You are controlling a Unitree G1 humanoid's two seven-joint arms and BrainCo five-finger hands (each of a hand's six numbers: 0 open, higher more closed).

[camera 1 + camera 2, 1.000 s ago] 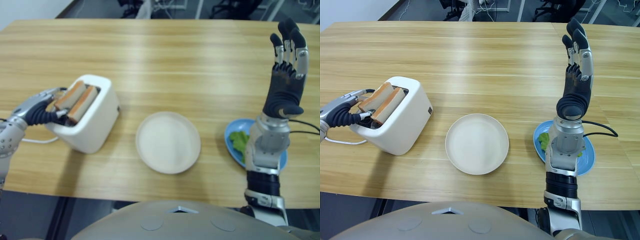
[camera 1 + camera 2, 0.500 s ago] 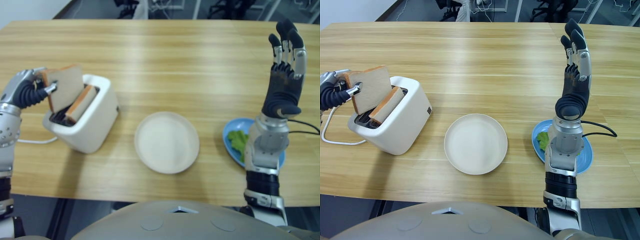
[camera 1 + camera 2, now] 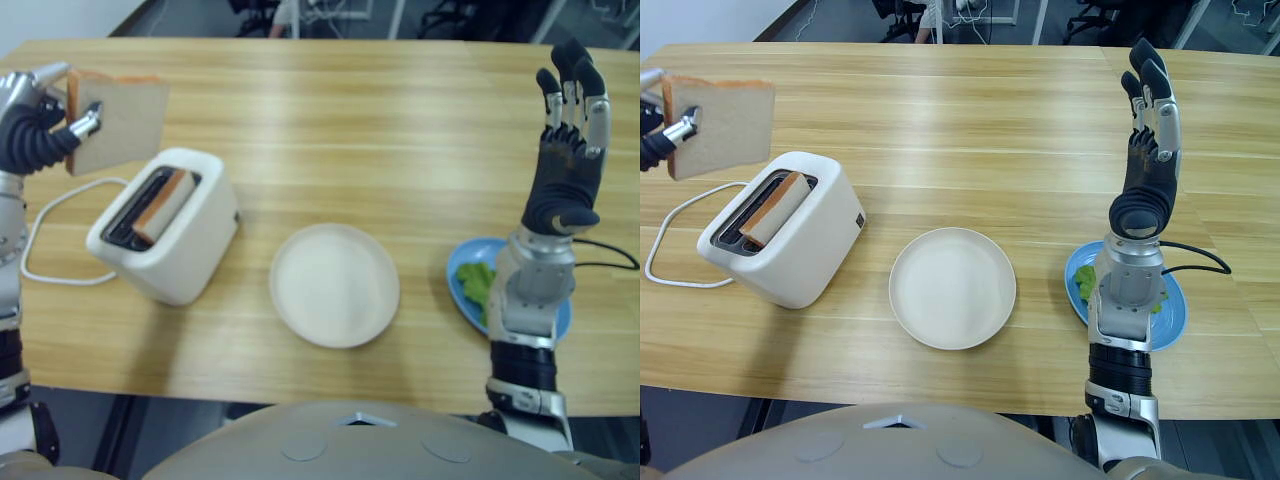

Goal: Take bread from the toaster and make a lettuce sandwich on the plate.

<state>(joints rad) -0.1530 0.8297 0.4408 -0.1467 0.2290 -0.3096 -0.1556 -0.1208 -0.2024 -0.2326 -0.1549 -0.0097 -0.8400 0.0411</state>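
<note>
Our left hand (image 3: 30, 125) grips a bread slice (image 3: 115, 120) up in the air. Below it and to its right sits the toaster (image 3: 190, 245), with a second slice (image 3: 160, 205) in its slot. Our right hand (image 3: 568, 140) stands upright, fingers spread, holding nothing. The lettuce (image 3: 478, 282) lies on a blue dish (image 3: 1173, 315) below its wrist. The plate (image 3: 335, 285) rests on the table (image 3: 350, 130) between our hands.
</note>
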